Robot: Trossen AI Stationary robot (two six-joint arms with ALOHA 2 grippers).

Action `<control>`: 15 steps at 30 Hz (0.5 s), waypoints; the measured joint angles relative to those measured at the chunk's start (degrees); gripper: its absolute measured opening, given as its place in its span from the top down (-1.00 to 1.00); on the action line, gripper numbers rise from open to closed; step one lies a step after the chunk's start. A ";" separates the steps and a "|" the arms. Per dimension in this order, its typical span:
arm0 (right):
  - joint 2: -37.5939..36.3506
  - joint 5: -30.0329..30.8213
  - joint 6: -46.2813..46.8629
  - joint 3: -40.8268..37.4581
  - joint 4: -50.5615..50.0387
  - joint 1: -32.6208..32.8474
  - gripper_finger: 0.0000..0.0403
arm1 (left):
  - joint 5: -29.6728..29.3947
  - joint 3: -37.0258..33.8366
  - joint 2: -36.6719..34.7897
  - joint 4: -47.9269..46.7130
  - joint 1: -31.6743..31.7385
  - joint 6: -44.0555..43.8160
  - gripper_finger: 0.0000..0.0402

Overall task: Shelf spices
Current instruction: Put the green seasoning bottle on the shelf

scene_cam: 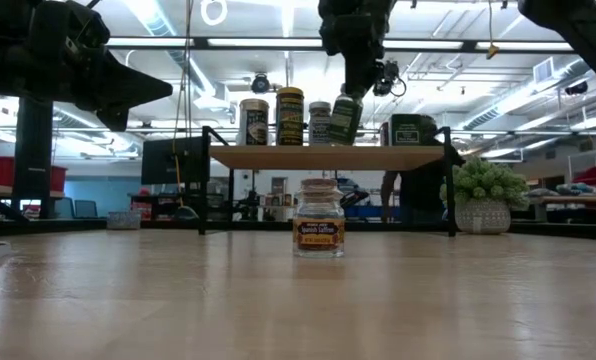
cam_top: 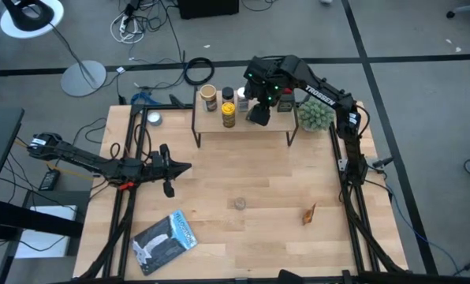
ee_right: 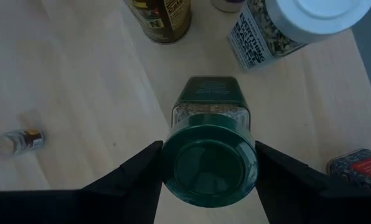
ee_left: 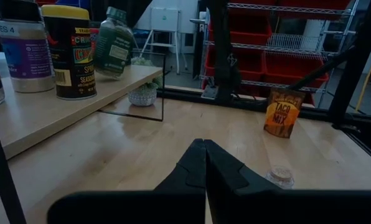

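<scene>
Left tool [cam_top: 172, 168]: at the left-middle of the high view, well above the worktop [cam_top: 251, 229], jaws pressed together and holding nothing; it seems parked out of the way while the other arm works.
Pouch [cam_top: 165, 241]: flat silver-blue, lower left of the high view, lying on the worktop well apart from the spices.
Shelf [cam_top: 243, 122]: upper centre of the high view; its light top board already carries a row of spices, so the task looks well along.
Shelved spices: from the left in the low view, a tan-lidded jar [scene_cam: 253, 121], a yellow-lidded dark tin [scene_cam: 290, 116] and a white-lidded jar [scene_cam: 320, 122]; further right stands a dark green tin [scene_cam: 406, 130].
Right tool [cam_top: 260, 106]: over the shelf, jaws set wide either side of the green-lidded jar [ee_right: 210, 155]; whether they grip it or have just let go I cannot tell.
Jar's pose: the low view shows it tilted, base at the board; the right wrist view, looking down on the lid, does not show that lean.
Loose jar [scene_cam: 319, 218]: centre of the worktop, upright, not yet shelved.
Taco mix packet [ee_left: 282, 112]: legible only in the left wrist view; the high view gives just an orange sliver at lower right.
Plant [cam_top: 315, 114]: just beside the shelf's right end.
</scene>
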 joint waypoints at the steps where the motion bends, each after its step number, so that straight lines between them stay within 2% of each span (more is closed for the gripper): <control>1: 0.00 -0.02 0.26 0.00 0.02 0.00 -0.13 | -0.02 -0.01 -0.01 0.00 -0.01 0.06 0.99; 7: -0.02 -0.12 0.42 0.00 0.33 0.00 -0.21 | -0.02 0.01 -0.02 0.00 -0.01 0.09 0.99; 15: -0.02 -0.15 0.34 0.02 1.73 0.00 -0.20 | -0.02 0.01 0.01 0.00 -0.01 0.10 0.99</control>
